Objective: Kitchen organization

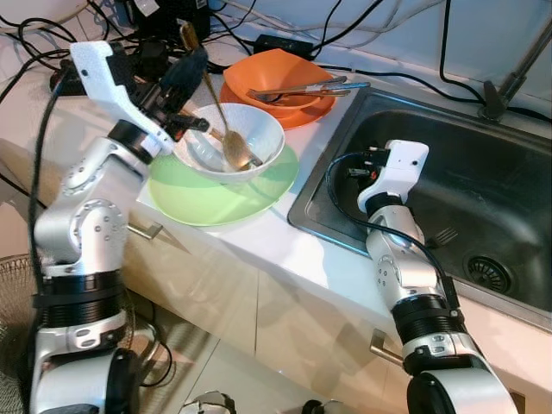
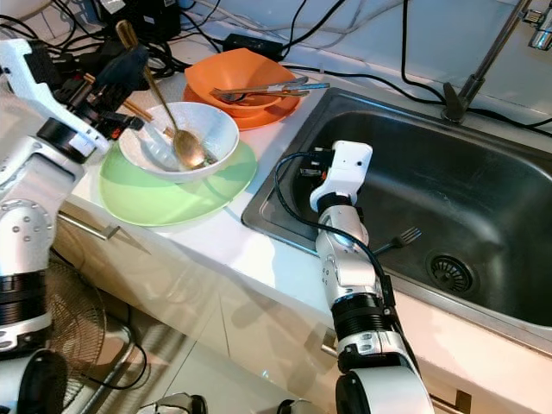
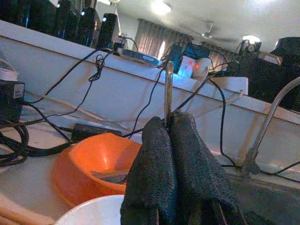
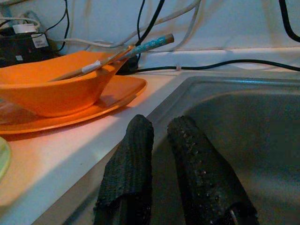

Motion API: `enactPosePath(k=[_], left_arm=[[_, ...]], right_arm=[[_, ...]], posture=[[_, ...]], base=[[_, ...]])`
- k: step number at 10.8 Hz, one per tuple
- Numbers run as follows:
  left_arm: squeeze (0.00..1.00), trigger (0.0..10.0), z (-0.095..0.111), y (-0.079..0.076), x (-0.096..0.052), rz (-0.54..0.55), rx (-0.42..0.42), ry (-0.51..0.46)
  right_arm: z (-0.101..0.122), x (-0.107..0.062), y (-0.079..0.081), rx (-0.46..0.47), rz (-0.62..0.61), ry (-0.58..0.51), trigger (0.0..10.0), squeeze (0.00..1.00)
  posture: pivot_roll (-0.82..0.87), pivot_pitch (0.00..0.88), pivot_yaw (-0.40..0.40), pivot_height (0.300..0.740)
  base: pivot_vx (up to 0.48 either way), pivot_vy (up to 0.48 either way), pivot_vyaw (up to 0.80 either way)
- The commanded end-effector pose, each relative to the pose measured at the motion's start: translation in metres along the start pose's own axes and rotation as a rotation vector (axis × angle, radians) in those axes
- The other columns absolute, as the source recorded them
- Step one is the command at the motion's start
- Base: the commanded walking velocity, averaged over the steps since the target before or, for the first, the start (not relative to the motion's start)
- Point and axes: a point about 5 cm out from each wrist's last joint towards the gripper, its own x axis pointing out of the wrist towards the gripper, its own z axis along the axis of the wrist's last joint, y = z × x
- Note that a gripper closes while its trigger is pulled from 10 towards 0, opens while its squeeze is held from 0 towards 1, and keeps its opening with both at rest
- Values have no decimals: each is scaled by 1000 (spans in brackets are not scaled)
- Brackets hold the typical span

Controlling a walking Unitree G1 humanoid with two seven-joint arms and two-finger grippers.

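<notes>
Left eye view looks down on a white counter (image 1: 285,241) beside a stainless steel sink (image 1: 483,198), its basin dull and brushed, with a round drain (image 1: 489,272) and a fork (image 1: 442,235) lying on the bottom. The left gripper (image 1: 185,73) hovers above a glossy white bowl (image 1: 259,129), its rough, knitted-looking black fingers (image 3: 159,173) pressed together on the thin handle of a long brass-coloured spoon (image 1: 226,129); the spoon slants down so its oval end rests inside the bowl. That bowl sits on a flat, pale green plate (image 1: 198,194), round and matte. Just behind it, an orange bowl (image 1: 276,73) with squarish, smooth sides stands on a matching orange plate (image 1: 315,110), and several slim metal utensils (image 1: 302,88) lie across its rim, one with a bluish patterned handle. The right gripper (image 4: 159,164) is held level just above the sink near its left edge, the two pebbled fingers (image 4: 201,173) a little apart with nothing between them. Black cables (image 1: 345,34) snake over the counter's back edge and up the white wall, and a slender faucet stem (image 1: 504,90) rises at the sink's far rim.
</notes>
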Motion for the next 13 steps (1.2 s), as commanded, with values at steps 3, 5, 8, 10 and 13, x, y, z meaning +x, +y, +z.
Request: enactPosePath(k=[3, 5, 8, 10, 13], left_arm=[[0, 10000, 18, 4, 7, 105, -117, -222], [0, 10000, 16, -1, 14, 143, -229, -310], [0, 10000, -14, -20, 26, 150, -410, -294], [0, 10000, -24, -26, 29, 152, -455, -286], [0, 10000, -30, -26, 29, 162, -452, -272]], right_arm=[[-6, -2, -2, 7, -23, 21, 10000, 0], [-3, -1, -5, 6, -28, 10, 10000, 0], [11, 5, -3, 82, -28, -25, 10000, 635], [31, 12, -3, 206, -32, -67, 10000, 1000], [49, 18, -4, 370, -19, -88, 10000, 1000]], posture=[[121, 85, -38, 740], [119, 85, -41, 740], [110, 80, -40, 740], [99, 71, -38, 740], [96, 63, -38, 740]], base=[[0, 0, 0], [0, 0, 0], [0, 0, 0], [0, 0, 0], [0, 0, 0]])
